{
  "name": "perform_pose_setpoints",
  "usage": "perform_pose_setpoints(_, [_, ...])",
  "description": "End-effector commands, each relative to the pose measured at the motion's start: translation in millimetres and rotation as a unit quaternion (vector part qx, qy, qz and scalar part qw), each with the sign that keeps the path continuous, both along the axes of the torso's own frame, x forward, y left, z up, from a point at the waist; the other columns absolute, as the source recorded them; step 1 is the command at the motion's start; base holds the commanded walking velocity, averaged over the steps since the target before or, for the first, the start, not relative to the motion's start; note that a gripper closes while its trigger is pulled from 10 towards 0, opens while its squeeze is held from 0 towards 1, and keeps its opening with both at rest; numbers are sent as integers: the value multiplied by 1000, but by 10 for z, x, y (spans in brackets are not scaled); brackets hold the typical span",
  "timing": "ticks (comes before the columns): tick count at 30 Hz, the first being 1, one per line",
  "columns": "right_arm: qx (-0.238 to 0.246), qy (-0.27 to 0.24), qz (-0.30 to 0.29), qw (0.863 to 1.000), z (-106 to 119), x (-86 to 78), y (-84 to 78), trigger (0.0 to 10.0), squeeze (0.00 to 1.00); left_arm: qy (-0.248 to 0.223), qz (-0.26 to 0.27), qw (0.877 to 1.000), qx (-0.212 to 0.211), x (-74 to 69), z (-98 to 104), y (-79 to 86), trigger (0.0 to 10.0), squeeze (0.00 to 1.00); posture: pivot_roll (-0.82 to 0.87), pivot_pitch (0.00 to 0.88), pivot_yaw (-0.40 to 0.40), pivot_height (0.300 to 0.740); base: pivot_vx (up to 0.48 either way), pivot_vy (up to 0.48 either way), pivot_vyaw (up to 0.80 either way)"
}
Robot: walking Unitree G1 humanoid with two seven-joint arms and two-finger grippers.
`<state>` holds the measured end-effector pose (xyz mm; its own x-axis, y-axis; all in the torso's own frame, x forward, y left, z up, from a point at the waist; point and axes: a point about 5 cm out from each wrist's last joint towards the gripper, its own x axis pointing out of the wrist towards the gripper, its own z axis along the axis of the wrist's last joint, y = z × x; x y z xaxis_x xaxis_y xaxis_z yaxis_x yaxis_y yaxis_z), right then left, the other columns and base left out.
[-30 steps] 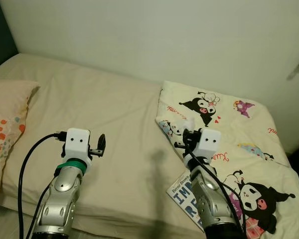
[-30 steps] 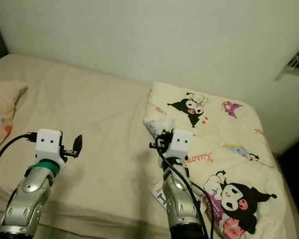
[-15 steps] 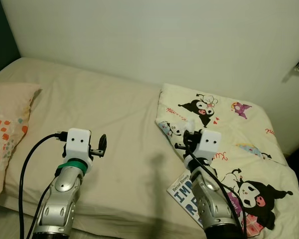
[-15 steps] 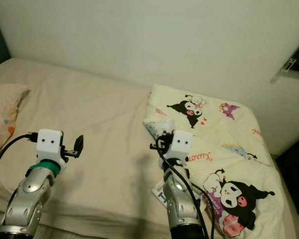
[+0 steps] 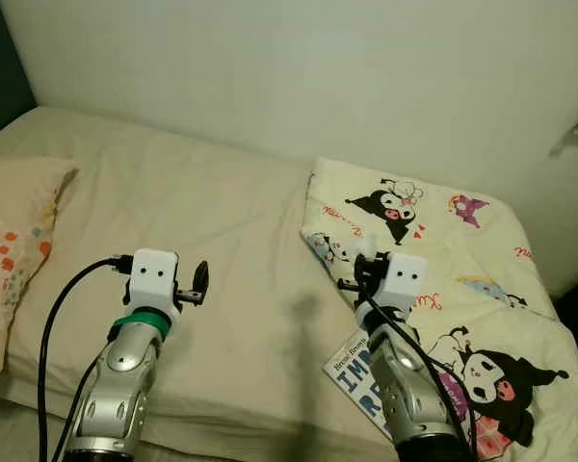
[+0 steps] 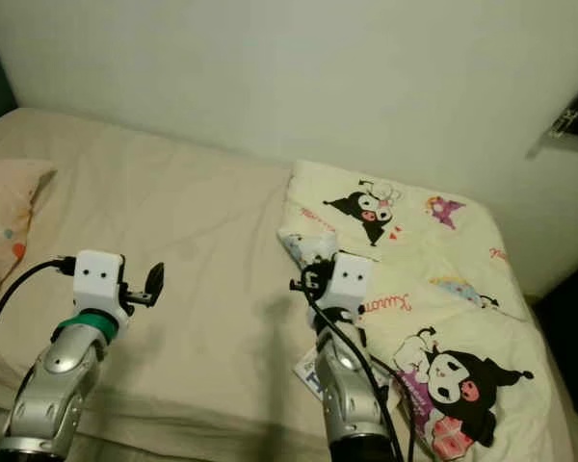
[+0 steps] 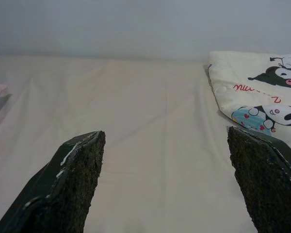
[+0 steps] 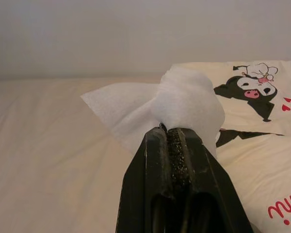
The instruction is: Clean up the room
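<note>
The right end effector (image 8: pixel 170 141) is pinched tight on a crumpled white tissue (image 8: pixel 184 104), which puffs out just past its fingertips and is lifted clear of the bed (image 5: pixel 222 241). Beneath and beyond it lies the cartoon-printed blanket (image 5: pixel 443 250), rumpled over the far side of the mattress, and just behind the right arm, close to its wrist, a book (image 5: pixel 356 380) rests on the sheet with its corner tucked by the blanket's edge.

The left end effector (image 7: pixel 165 179) hovers over bare sheet with its fingers spread wide and nothing between them; a patterned pillow (image 5: pixel 10 250) sits well off to its outer side.

As I read it, the tissue has already been picked off the bed and the step in hand is carrying it away as rubbish. No bin shows anywhere near either end effector, so the next move probably calls for turning from the bed to find one while keeping the grip firm, since such a light scrap could slip free. The book and the loose blanket look like later jobs.
</note>
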<state>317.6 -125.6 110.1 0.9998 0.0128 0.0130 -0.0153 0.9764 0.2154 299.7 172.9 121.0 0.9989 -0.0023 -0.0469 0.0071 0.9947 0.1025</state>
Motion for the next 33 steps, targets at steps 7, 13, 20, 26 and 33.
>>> perform_pose_setpoints(7, [-7,23,-5,1000,-95,-33,-28,10000,0,7,-7,1000,-7,-32,-42,-37,10000,0,120,0,-56,740,0,0,0])
perform_pose_setpoints(13, [-8,25,-5,1000,-100,-36,-28,10000,0,7,-10,1000,-5,-38,-45,-43,10000,0,120,0,-56,740,0,0,0])
perform_pose_setpoints(20, [-8,28,-4,1000,-110,-41,-22,10000,0,8,-11,1000,-6,-43,-47,-45,10000,0,120,0,-56,740,0,0,0])
perform_pose_setpoints(26, [-8,28,-6,1000,-112,-47,-28,10000,0,8,-12,1000,-5,-51,-47,-47,10000,0,118,0,-58,740,0,0,0])
perform_pose_setpoints(33, [-9,29,-6,1000,-112,-48,-30,10000,0,8,-12,1000,-6,-54,-48,-51,10000,0,118,0,-59,740,0,0,0])
